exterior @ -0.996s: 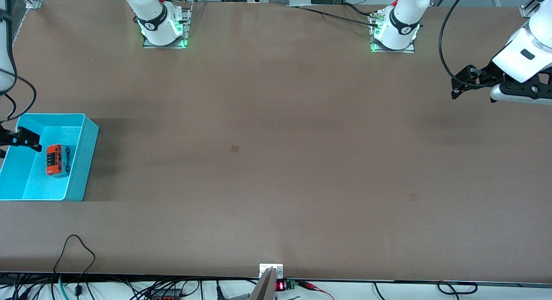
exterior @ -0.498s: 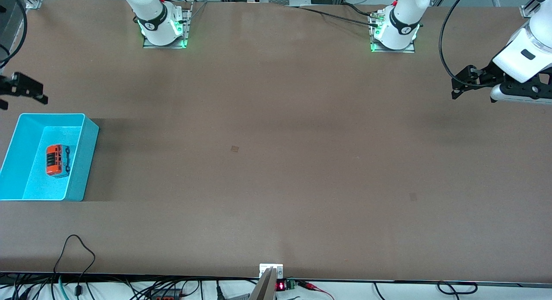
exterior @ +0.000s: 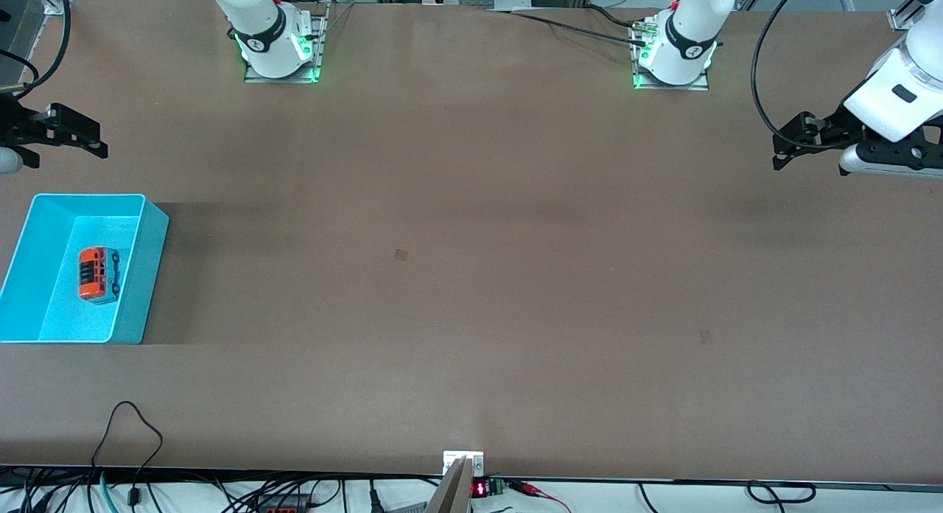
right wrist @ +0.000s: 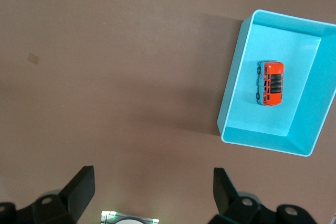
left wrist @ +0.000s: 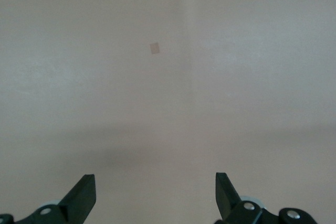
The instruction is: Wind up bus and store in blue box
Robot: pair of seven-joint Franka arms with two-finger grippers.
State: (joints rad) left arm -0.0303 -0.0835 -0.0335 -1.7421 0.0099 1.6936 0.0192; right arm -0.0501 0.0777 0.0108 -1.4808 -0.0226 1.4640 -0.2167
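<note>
The blue box [exterior: 140,277] sits on the bench [exterior: 471,277] at the right arm's end, and the bus [exterior: 98,275] lies inside it on the box floor, alone and clear of the walls. The right pincer [exterior: 92,143] hangs with its jaws wide apart and empty, over bare bench just beside the box. The left pincer [exterior: 784,148] waits over the left arm's end, likewise spread wide and gripping nothing.

Orange bus [exterior: 98,275] inside blue box [exterior: 151,262].
</note>
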